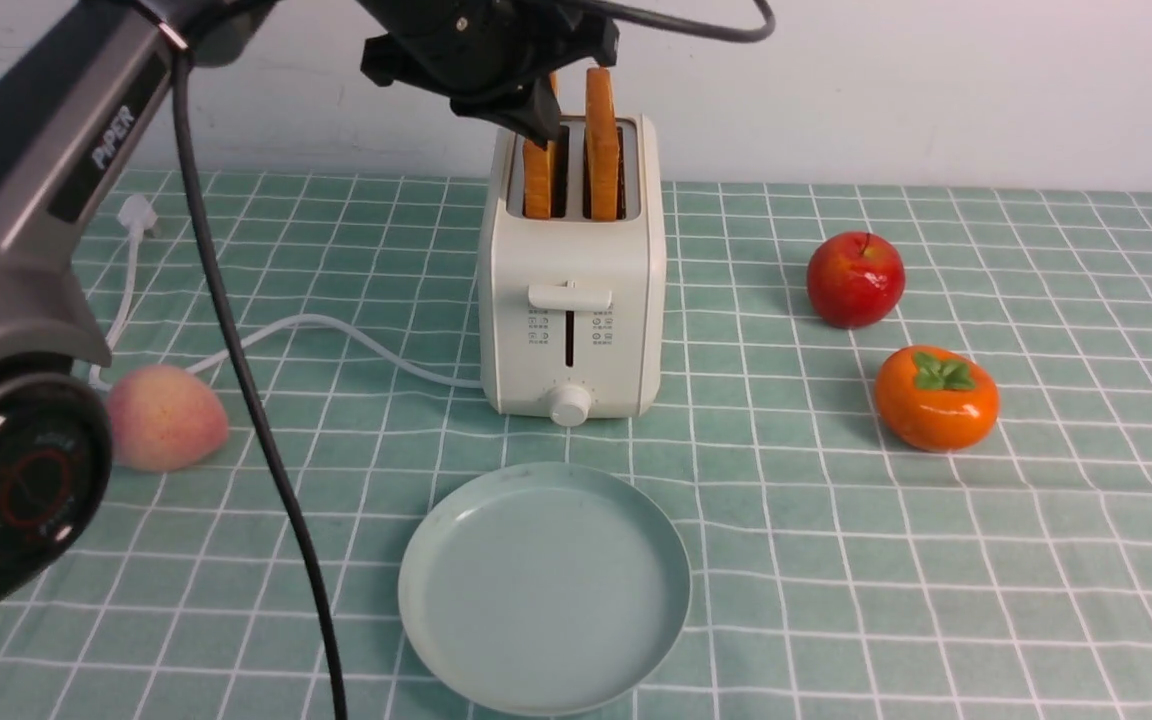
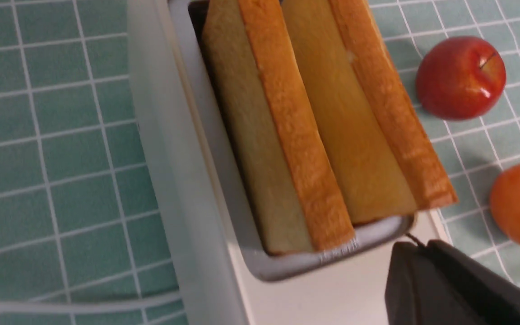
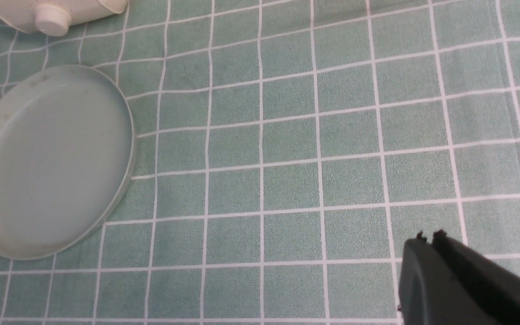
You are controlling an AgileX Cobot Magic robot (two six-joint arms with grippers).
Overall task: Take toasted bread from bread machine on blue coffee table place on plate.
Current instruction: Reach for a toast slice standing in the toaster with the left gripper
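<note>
- Green-and-white gridded cloth covers the desk [image 1: 786,620]; pale wall [image 1: 886,90] behind.
- Both toast slices [image 1: 539,185] [image 1: 602,150] stand upright in the toaster [image 1: 576,250], one per slot, tops above the rim; the plate [image 1: 546,590] sits in front, bare.
- Left claw [image 2: 415,246] is up by the slices, overlapping the left one in the front view; jaws narrow, no toast between them; can't tell if fully closed.
- Right claw [image 3: 427,237] is closed, over the cloth to the right of the plate; left arm is clearly nearer the toast.
- Key relation: slices run front to back, faces sideways; jaws likely need to open and straddle one slice's thickness.
- Tight spot is between slices and at slot edges; could knock the neighbour; apple [image 1: 855,280] and persimmon [image 1: 936,398] lie well off right; straight route forward to the plate looks unobstructed.
</note>
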